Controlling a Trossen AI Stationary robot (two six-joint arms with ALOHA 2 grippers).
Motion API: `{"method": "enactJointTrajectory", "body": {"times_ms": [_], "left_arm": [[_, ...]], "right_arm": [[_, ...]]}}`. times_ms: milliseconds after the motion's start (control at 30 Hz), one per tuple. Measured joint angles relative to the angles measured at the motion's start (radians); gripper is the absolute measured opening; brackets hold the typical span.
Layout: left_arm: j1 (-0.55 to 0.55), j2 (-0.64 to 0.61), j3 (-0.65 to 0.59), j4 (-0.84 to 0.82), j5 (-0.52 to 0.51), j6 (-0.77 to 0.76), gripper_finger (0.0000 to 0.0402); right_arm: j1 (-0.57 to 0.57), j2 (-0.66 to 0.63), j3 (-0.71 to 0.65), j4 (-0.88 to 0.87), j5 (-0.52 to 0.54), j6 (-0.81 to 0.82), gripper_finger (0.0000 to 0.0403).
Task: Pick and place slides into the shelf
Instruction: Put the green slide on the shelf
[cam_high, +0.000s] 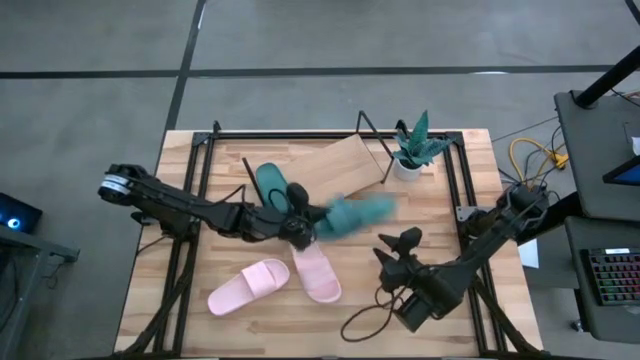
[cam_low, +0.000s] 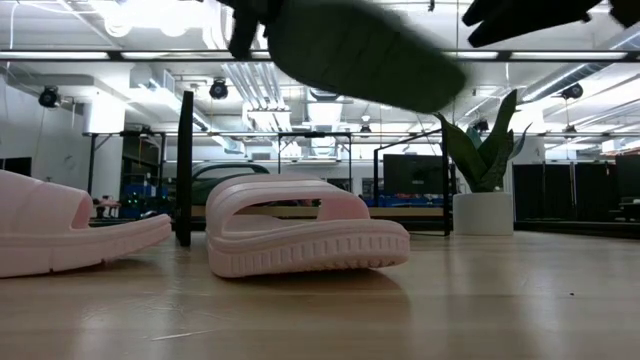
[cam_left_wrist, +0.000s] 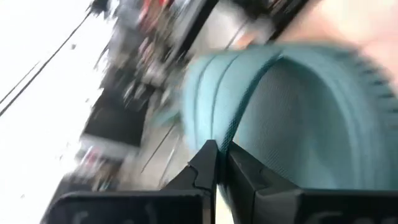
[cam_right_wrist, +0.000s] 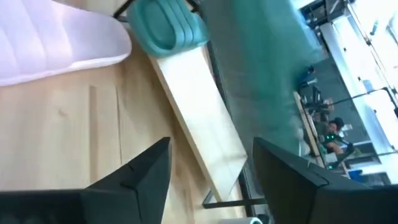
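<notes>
One dark green slide (cam_high: 270, 183) lies on the slanted light-wood shelf (cam_high: 335, 165) near its left end. A second green slide (cam_high: 358, 213) hangs blurred in the air over the table's middle, with my left gripper (cam_high: 300, 232) shut on it. From table height this green slide (cam_low: 360, 50) floats above the pink ones. Two pink slides (cam_high: 248, 285) (cam_high: 316, 270) rest sole-down on the table in front. My right gripper (cam_high: 397, 243) stands open just right of the lifted slide, with nothing between its fingers (cam_right_wrist: 143, 168). My left gripper pinches the thin edge of the green slide's ridged strap (cam_left_wrist: 219, 134) between its two shut fingers (cam_left_wrist: 202, 165). The fingers come nearly level from the table's left. The slide is lifted clear of the table and stretches away from the fingers toward the right.
A potted plant (cam_high: 415, 150) stands at the shelf's right end. A black cable (cam_high: 365, 320) loops on the table near the front right. The black wire frame (cam_high: 372, 130) rises behind the shelf. The shelf board right of the parked green slide is bare.
</notes>
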Motion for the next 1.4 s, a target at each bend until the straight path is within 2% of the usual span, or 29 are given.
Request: {"method": "enactJointTrajectory", "body": {"times_ms": [167,333,500,667,1000,1133,1233,1400], "left_arm": [[-0.001,0.015,0.002,0.005,-0.256,-0.001,0.0001],[-0.003,0.050,0.003,-0.002,-0.328,-0.016,0.0000],[-0.010,0.078,0.024,0.000,-0.332,-0.074,0.0000],[-0.028,0.115,0.061,0.000,-0.328,-0.075,0.0000],[-0.083,0.148,0.083,0.080,-0.293,-0.019,0.0000],[-0.093,0.149,0.084,0.099,-0.224,-0.015,0.0000],[-0.094,0.150,0.093,0.103,-0.210,-0.015,0.0000],[-0.093,0.150,0.098,0.146,-0.201,-0.010,0.0000]], "right_arm": [[0.000,-0.021,0.011,0.004,-0.006,-0.049,0.0209],[-0.007,-0.021,0.036,0.078,0.044,-0.212,0.0207],[-0.040,-0.021,0.041,0.264,0.069,-0.540,0.0207],[-0.088,-0.021,0.042,0.433,0.061,-0.773,0.0207],[-0.144,-0.020,0.041,0.498,0.005,-0.894,0.0208],[-0.154,-0.020,0.041,0.574,-0.009,-0.983,0.0207],[-0.157,-0.020,0.041,0.652,-0.048,-1.066,0.0207],[-0.170,-0.020,0.041,0.702,-0.050,-1.138,0.0207]]}}
